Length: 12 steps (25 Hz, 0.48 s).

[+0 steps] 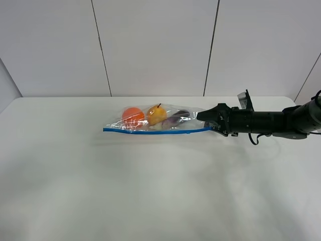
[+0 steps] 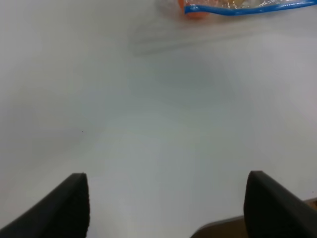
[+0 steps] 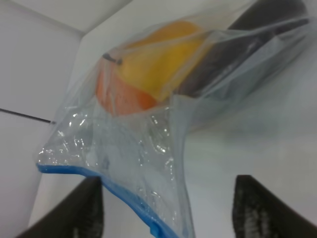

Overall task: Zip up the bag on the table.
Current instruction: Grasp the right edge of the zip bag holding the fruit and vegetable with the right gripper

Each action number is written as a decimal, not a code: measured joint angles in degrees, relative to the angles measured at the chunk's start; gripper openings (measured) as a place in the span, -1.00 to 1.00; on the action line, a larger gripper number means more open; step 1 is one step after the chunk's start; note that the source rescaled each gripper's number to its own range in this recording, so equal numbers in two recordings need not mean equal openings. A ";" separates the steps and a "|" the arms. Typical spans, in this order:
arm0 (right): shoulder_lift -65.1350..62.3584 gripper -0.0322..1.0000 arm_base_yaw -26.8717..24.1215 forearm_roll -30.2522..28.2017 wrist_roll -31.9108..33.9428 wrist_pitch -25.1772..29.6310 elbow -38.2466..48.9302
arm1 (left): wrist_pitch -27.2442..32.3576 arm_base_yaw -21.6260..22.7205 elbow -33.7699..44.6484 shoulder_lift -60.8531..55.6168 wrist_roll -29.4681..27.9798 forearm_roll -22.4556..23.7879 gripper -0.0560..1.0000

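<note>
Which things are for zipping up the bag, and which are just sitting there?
For the job:
- bag
- blue zip
- right hand, open at the bag's end
- table under the bag

Just there:
- orange fruit, yellow fruit and purple thing, all inside the bag
- left hand, open, away from the bag
- wall

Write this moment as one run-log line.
right gripper: open, jaws either side of a corner of the bag, at its blue zipper strip | left gripper: open, above the table, apart from the bag
</note>
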 joint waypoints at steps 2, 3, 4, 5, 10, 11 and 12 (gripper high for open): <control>0.00 0.63 0.00 0.00 -0.25 0.04 0.00 | 0.00 0.00 0.00 0.00 0.00 0.00 1.00; 0.00 0.49 0.00 0.06 -0.44 0.04 0.00 | 0.00 0.00 0.00 0.00 0.00 0.00 1.00; 0.00 0.34 0.00 0.06 -0.85 0.04 -0.02 | 0.00 0.00 0.00 0.00 0.00 0.00 1.00; 0.00 0.22 0.00 0.06 -1.17 0.04 -0.07 | 0.00 0.00 0.00 0.00 0.00 0.00 1.00; 0.00 -0.07 0.00 0.06 -1.89 -0.36 -0.07 | 0.00 0.00 0.00 0.00 0.00 0.00 1.00; 0.00 -0.08 0.00 0.06 -1.95 -0.48 -0.07 | 0.00 0.00 0.00 0.00 0.00 0.00 1.00; 0.00 -0.09 0.00 0.06 -1.95 -0.61 -0.07 | 0.00 0.00 0.00 0.00 0.00 0.00 1.00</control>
